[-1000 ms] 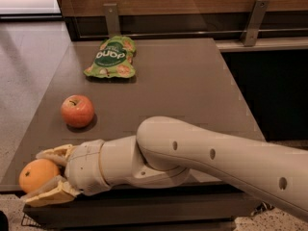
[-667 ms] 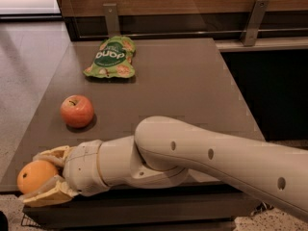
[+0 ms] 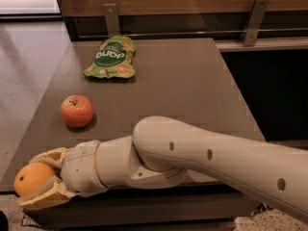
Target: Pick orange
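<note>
At the lower left of the frame, the round orange fruit with dull, bumpy skin [image 3: 29,178] is held between the two tan fingers of the gripper [image 3: 34,182]. The jaws are closed around it, with one finger seen above the fruit and one below, both touching its skin. The fruit is held by the near left corner of the flat brown-grey table [image 3: 187,88], right at the edge; whether it rests on the top cannot be told. The gripper is joined to a thick, smooth, cream-white arm [image 3: 202,153] that is stretched across the table's front from the right. A round, shiny red-pink apple [image 3: 77,110] is seen just beyond the gripper, apart from it. A crinkly green snack bag [image 3: 110,57] is laid flat near the far edge. Wide bare tabletop is seen in the middle and on the right. Pale speckled floor [image 3: 24,81] is seen left of the table.
</note>
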{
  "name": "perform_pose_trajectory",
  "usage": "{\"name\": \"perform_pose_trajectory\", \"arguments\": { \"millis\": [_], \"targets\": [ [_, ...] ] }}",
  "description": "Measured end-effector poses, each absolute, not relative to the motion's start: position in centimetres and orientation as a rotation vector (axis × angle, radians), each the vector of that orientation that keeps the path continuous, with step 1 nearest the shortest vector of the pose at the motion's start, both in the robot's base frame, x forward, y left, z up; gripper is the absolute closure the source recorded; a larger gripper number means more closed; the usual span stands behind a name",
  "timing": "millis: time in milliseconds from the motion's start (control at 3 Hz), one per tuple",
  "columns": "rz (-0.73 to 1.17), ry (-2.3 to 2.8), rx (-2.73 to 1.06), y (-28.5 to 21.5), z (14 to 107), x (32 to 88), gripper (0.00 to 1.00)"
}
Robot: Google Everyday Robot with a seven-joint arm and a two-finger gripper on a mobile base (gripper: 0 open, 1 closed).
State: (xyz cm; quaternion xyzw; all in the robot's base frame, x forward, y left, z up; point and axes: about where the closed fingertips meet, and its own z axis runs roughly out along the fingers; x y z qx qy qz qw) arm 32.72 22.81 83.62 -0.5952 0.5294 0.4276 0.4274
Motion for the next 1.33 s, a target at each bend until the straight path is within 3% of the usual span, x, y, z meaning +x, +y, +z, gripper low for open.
{"name": "perform_pose_trajectory", "arguments": {
  "millis": [333, 1333],
  "targets": [
    [1.068, 1.322, -1.487, 22.8, 83.6, 32.7, 1.0],
    [1.005, 1.251, -1.142, 12.5, 93.4, 42.1, 1.0]
  ]
}}
